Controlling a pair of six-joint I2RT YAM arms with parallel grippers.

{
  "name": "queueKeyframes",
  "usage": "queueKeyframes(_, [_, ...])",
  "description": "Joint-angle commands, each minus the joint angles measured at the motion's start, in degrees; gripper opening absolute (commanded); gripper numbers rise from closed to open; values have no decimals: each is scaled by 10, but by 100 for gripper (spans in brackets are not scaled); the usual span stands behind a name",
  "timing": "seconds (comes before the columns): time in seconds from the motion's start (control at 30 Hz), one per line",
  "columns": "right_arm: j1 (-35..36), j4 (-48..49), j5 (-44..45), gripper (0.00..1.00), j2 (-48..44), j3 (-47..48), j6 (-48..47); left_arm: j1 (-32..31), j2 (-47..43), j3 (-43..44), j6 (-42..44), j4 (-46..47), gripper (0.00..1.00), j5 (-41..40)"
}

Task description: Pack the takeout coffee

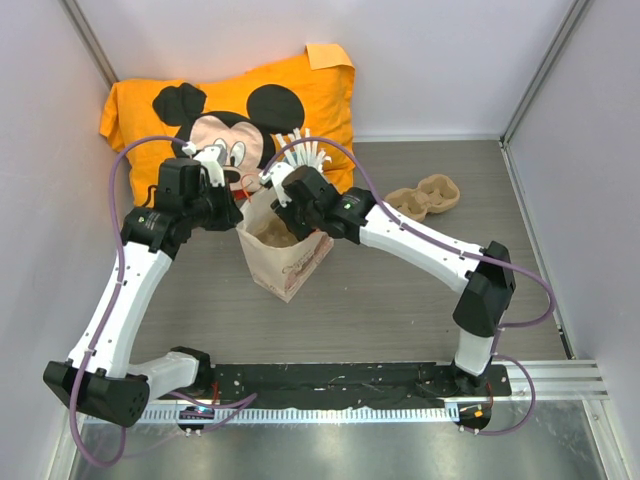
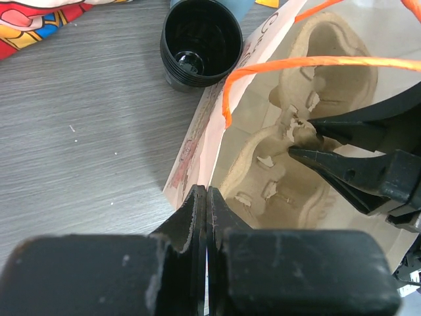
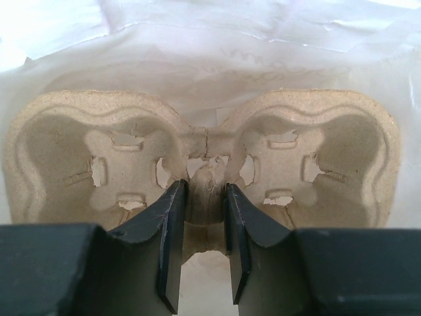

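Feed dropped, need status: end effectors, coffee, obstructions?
Left end effector pinching paper bag rim. Right end effector gripping cup carrier inside bag. Coffee not in view.

**Legible markings.** Bag (image 1: 290,265): reddish printing on the side facing the near edge, too small to read from above. In the left wrist view the same print runs along the bag's rim (image 2: 191,155), with curled letters that cannot be made out. Pillow (image 1: 320,95), far left: a Mickey Mouse face, no words.
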Motion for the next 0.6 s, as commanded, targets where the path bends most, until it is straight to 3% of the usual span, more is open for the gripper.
queueKeyframes(0.0, [3, 38, 7, 13, -49, 2, -30, 2, -1, 9, 0, 20, 0, -8])
queueKeyframes(0.57, [3, 28, -33, 13, -66, -25, -44, 8, 3, 3, -1, 22, 0, -6])
